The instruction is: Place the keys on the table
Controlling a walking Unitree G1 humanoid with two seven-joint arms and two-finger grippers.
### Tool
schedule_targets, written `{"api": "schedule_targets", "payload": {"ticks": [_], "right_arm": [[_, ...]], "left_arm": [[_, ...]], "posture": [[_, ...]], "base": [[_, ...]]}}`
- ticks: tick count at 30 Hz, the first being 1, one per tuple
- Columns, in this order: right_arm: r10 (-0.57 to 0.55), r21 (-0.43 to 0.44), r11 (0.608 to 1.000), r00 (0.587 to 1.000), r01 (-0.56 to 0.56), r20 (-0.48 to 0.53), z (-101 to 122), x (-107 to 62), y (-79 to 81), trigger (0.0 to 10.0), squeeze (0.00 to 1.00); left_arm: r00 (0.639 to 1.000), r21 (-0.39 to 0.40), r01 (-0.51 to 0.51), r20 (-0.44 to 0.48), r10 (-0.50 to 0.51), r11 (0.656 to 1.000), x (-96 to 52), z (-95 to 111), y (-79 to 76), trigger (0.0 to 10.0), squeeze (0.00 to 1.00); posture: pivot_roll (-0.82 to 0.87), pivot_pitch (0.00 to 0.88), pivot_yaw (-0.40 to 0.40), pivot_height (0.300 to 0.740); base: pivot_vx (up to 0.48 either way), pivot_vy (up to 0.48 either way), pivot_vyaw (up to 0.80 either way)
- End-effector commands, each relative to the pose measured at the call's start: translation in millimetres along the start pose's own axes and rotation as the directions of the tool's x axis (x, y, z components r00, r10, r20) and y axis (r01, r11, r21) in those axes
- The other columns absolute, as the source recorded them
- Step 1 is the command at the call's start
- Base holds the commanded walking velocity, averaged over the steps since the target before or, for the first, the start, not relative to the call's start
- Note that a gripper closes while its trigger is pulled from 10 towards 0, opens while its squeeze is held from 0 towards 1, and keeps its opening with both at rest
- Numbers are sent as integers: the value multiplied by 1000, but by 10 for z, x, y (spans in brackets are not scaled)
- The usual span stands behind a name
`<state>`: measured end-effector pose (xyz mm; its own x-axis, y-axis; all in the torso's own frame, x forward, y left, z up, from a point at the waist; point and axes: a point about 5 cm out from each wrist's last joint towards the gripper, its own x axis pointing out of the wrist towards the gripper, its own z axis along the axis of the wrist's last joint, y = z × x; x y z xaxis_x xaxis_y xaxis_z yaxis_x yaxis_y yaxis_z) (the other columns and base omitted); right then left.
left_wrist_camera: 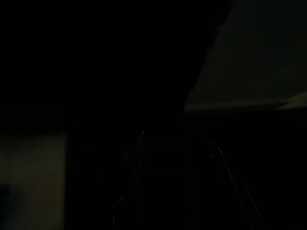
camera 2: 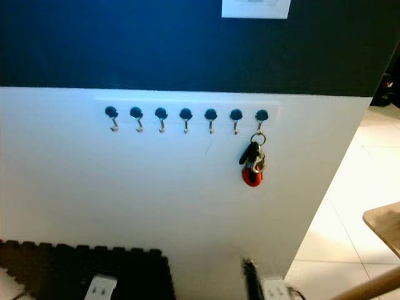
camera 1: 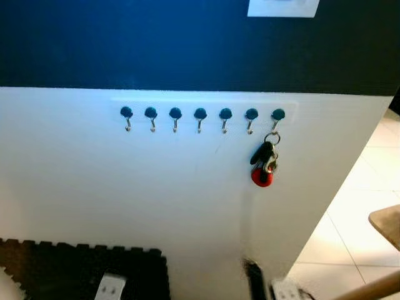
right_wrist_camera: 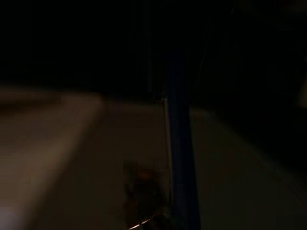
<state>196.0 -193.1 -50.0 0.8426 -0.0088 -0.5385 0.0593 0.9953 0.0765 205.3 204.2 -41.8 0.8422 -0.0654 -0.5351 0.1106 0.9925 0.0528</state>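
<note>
A black foam mat (camera 1: 81,269) lies on the floor at the wall's (camera 1: 94,187) lower left. Along the white wall runs a row of seven hooks (camera 1: 200,119) with dark round heads. The keys (camera 1: 264,164) (a dark fob and a red tag on a ring) hang from the rightmost hook (camera 1: 277,117), near the wall's right edge. A wooden table (camera 1: 389,225) corner shows far right. Whether either claw is open cannot be told from the dark wrist views.

We face white wall (camera 1: 125,187) under dark band (camera 1: 156,44); hook row (camera 1: 200,117); pale tiled floor (camera 1: 369,187) at right.
</note>
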Motion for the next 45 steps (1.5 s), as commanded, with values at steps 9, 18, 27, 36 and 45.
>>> {"api": "schedule_targets", "payload": {"ticks": [9,18,27,36,45], "right_arm": [[-215,85,969,961,233,-176,-366,-117,-249,10000,0],[-210,64,972,960,225,-186,-394,-102,-222,10000,0],[-141,-119,985,980,125,-139,-356,-76,-113,10000,0],[-147,-99,986,980,134,-131,-331,-59,-129,10000,0],[-149,-119,984,978,133,-143,-397,-105,-140,10000,0]], "left_arm": [[984,-70,-88,-158,76,994,21,-216,56,10000,0],[988,-59,-24,-151,15,998,69,-203,-67,10000,0],[985,-51,7,-172,-16,999,55,-254,-125,10000,0],[989,-46,35,-139,-41,998,53,-237,-144,10000,0],[990,-35,45,-132,-49,998,45,-243,-144,10000,0]], "posture": [[14,60,32,740],[8,47,30,740],[6,46,27,740],[8,45,27,740],[7,49,25,740]], "base": [[0,0,0],[0,0,0],[0,0,0],[0,0,-89],[0,0,-800]]}}
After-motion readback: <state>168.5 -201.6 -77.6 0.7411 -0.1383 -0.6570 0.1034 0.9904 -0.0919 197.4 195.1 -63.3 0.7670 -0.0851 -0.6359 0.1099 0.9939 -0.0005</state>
